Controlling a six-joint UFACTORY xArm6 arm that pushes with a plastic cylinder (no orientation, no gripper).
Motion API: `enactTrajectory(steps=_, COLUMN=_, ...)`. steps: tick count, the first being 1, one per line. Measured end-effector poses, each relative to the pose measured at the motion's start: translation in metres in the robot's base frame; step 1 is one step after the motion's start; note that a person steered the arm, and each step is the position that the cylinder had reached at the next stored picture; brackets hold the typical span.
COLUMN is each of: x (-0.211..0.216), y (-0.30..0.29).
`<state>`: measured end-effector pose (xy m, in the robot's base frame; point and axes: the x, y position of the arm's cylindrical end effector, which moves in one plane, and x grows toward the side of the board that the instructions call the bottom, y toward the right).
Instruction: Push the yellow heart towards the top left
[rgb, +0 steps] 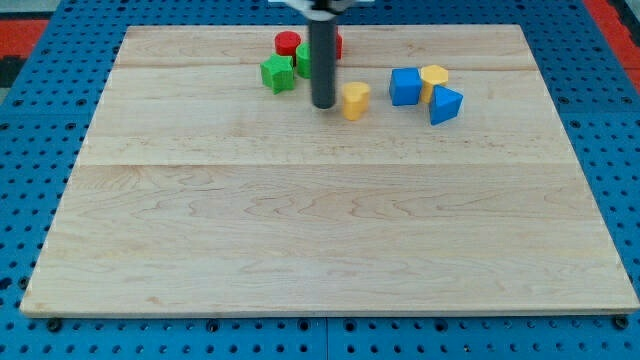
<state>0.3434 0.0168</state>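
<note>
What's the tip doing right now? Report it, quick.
My tip: a bare rod, nothing to open or close, holding nothing; it sits just left of the yellow heart.

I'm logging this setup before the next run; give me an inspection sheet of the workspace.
Surface: wooden board, flat, lying on a blue pegboard.
Job's things: yellow heart near the view's top, just right of my tip.
Clutter: green block and red cylinder left of the rod; blue cube, yellow block and blue wedge clustered right.
Claw: none; rod only.
Cables: nothing seen.
Surroundings: red edging at the top corners.
</note>
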Motion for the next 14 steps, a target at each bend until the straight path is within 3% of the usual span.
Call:
enactTrajectory(steps=1, x=0.059, y=-0.017)
enactTrajectory(steps=2, x=0.066, y=0.041)
enactTrajectory(steps=3, x=0.020, y=0.073)
enactTrajectory(steps=4, x=-0.003, y=0.059)
enactTrajectory(steps=6, x=-0.014, y=-0.111)
enactTrajectory(steps=7, x=0.004, y=-0.122)
enactTrajectory(steps=8, x=0.006, y=-0.175)
enactTrajectory(steps=9, x=-0.017, y=-0.201)
enactTrajectory(steps=11, x=0.044, y=-0.193)
enactTrajectory(steps=14, x=0.001, y=-0.241)
